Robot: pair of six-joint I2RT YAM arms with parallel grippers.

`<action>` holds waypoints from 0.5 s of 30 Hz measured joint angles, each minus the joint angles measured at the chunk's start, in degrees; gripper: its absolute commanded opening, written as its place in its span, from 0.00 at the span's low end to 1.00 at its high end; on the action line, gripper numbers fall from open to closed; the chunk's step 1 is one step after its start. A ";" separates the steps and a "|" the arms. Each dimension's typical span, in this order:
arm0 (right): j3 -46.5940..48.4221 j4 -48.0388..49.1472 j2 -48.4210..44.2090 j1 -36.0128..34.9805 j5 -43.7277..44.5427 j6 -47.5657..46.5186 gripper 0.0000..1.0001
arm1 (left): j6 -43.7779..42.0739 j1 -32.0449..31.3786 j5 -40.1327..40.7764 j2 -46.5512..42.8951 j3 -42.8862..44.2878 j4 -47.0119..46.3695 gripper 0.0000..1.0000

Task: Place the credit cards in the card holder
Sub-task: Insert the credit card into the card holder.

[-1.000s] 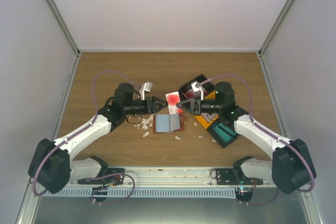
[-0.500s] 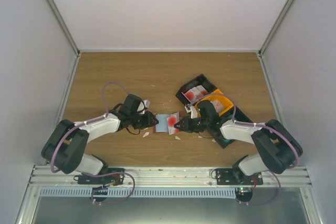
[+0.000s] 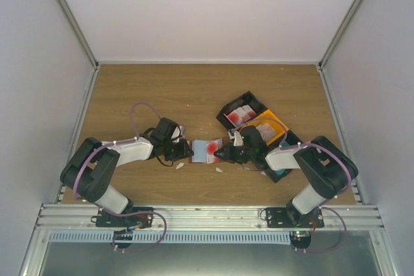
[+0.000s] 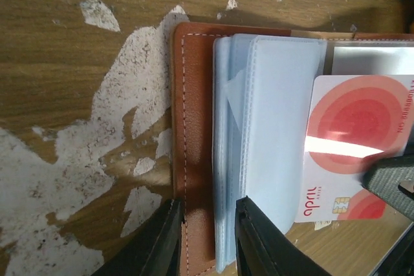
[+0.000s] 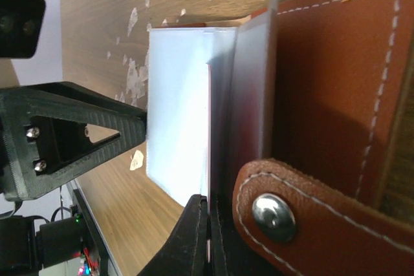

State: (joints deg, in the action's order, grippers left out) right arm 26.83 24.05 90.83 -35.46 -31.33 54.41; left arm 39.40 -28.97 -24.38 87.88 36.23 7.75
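Observation:
The card holder lies open on the table, brown cover down and pale blue-grey sleeves up. My left gripper has narrow jaws straddling the holder's left cover edge and the sleeve edges, not yet pinching them. A red-and-white credit card lies over the holder's right half, its left end at the sleeves. My right gripper is shut on that card, which shows edge-on between its fingers. More credit cards sit in a black bin.
A black bin and a yellow bin stand behind the right arm. A black tray holding something teal lies partly under that arm. White scraps are scattered round the holder. The holder's snap strap is beside my right fingers.
Both arms have come down and in to the holder. The right one carried the red-and-white card from above onto it. The left jaws have narrowed on the holder's left edge.

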 measured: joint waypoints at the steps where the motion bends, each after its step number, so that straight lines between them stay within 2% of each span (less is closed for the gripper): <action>1: -0.02 0.48 0.63 0.00 0.07 0.33 0.01 | 0.00 0.00 0.02 0.22 0.17 -0.02 0.26; 15: -1.77 5.60 2.29 0.07 1.68 4.87 0.01 | -0.26 0.22 -0.07 1.68 0.98 -0.15 0.16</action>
State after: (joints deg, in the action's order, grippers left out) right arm 25.06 29.65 93.12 -35.40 -29.65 59.29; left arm 39.13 -28.75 -24.45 89.56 37.21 7.60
